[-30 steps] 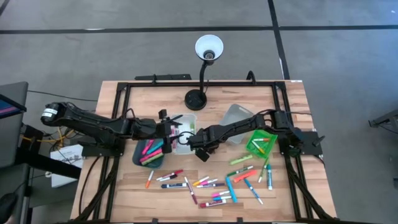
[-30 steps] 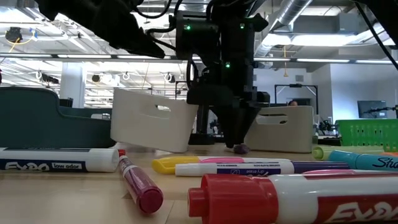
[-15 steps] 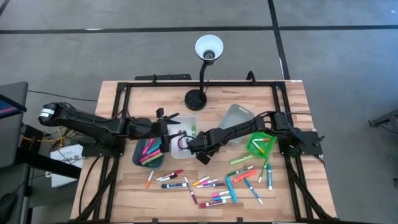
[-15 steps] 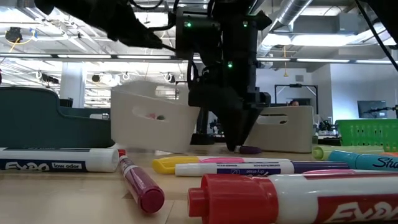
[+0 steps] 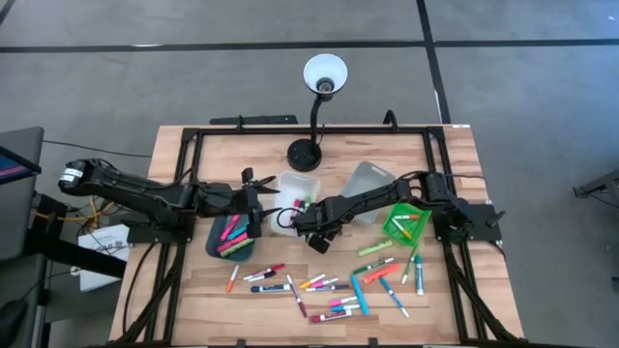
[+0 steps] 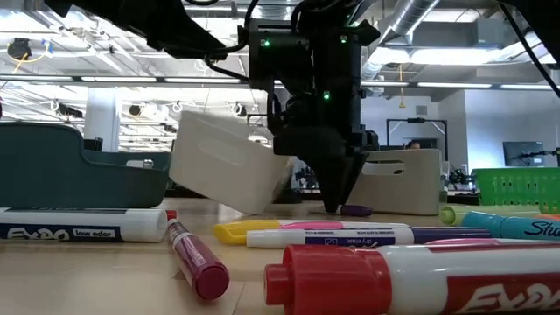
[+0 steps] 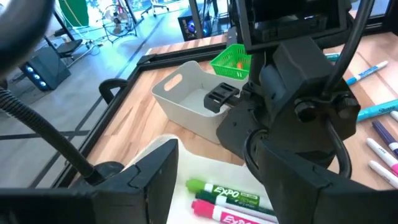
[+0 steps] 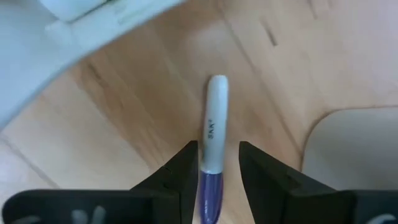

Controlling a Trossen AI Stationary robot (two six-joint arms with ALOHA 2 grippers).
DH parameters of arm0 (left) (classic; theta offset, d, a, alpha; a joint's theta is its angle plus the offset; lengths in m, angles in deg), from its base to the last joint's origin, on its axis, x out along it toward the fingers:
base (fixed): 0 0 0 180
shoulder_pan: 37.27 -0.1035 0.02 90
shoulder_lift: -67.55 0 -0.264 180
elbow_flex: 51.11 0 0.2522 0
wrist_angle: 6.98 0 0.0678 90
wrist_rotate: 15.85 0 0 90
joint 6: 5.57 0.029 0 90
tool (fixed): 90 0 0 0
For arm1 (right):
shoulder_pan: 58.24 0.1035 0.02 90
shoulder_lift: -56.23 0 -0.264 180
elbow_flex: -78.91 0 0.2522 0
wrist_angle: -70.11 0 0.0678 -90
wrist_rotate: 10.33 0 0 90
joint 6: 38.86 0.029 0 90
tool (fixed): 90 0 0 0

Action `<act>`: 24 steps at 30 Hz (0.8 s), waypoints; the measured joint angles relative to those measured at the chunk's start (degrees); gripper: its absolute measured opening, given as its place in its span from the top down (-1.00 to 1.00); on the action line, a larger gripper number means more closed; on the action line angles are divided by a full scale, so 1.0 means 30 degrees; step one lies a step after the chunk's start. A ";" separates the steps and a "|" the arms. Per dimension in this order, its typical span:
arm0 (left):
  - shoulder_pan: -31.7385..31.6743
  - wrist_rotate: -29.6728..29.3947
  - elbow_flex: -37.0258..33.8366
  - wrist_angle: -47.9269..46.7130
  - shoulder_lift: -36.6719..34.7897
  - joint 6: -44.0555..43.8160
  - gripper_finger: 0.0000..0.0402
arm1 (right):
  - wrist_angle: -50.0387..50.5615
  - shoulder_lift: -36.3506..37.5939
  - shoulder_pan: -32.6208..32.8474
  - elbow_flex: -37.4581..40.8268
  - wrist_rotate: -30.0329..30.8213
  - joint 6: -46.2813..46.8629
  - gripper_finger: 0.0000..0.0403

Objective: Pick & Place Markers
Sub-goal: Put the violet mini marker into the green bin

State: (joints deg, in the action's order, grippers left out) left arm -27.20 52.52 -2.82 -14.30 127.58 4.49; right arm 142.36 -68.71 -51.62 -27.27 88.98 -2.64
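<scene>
The markers lie scattered on the near part of the table. One marker with a white barrel and purple cap lies flat on the wood. My right gripper is open over it, one finger on each side, touching nothing; it also shows in the high view and the low view. My left gripper is open at the left end of the white bin. The bin holds green and pink markers and stands tilted. My left gripper reaches level from the table's left over the white bin's left rim, fingers spread. The bin's left end is raised off the table and its right end stays down. The fingers hide where they meet the wall, so I cannot tell the kind of hold.
A teal bin with markers stands under the left arm. A grey bin and a green bin stand to the right. A lamp's base stands just beyond the white bin. Large markers lie near the front edge.
My left gripper has risen a little. The white bin has tipped: its left end has risen while its right end stayed down, and it has shifted a little toward the far edge. My right gripper has stayed over the purple-capped marker.
</scene>
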 joint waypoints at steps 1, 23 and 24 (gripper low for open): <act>0.0000 0.0000 0.0000 -0.0009 0.0000 0.0000 -0.06 | -0.0048 0.0000 -0.0002 0.0000 -0.0141 -0.0103 0.46; 0.0058 0.0007 0.0000 -0.0075 0.0000 -0.0015 -0.06 | -0.0705 0.0070 -0.0250 0.0399 -0.1193 -0.2209 0.46; 0.0058 0.0007 0.0000 -0.0075 0.0000 -0.0015 -0.06 | -0.0844 0.0132 -0.0323 0.0582 -0.1243 -0.2223 0.46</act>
State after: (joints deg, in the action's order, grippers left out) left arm -27.03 52.54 -2.82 -14.52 127.58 4.45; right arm 139.82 -68.32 -52.59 -25.52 85.25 -9.31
